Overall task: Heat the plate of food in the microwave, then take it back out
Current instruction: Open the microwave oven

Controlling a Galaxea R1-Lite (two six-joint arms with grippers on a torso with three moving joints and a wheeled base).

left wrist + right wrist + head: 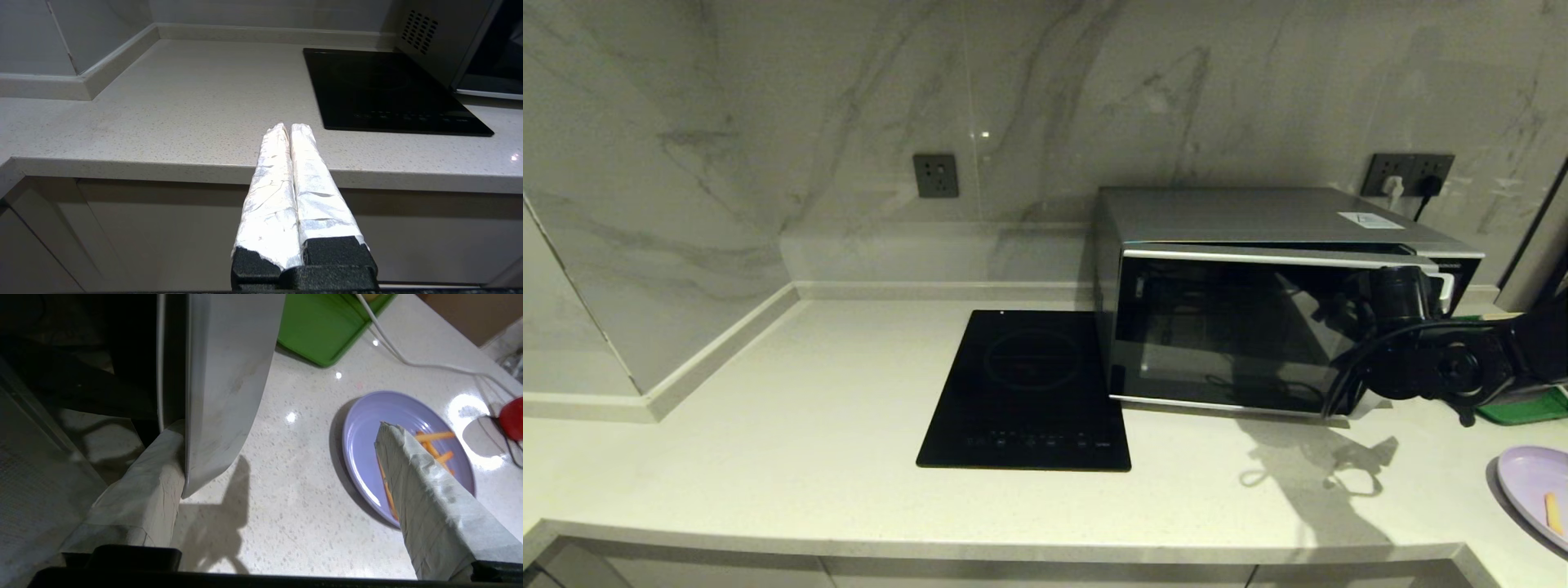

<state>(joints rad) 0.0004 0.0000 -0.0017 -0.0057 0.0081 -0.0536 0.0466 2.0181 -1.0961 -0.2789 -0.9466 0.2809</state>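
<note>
- Since the microwave [1258,310] door is only cracked open at its right edge, everything hinges on that curved silver handle strip [224,388] running top to bottom down the door's right side, and the right gripper [1409,298] is already on it.
- From the right wrist view, the gripper's fingers are spread wide: one finger [143,494] is tucked behind the handle strip, touching it on the door side, and the other finger [429,506] hangs out in the open over the plate. So it's hooking, not pinching anything.
- My read is the next move is a swing toward the near side, with the door pivoting on its left edge. The hooked finger would do all the pulling.
- The plate of food [1539,490] sits on the surface at the near right, well apart from the microwave's front and just below the right arm. A few orange sticks lie on it. Right arm is clearly the nearer one for picking it up later.
- A green tray [1527,406] sits further back on the right, beside the microwave.
- The black cooktop [1029,392] lies flat just left of the microwave.
- Left gripper [291,127] is parked off the near edge of the surface, fingers pressed together, holding nothing.
</note>
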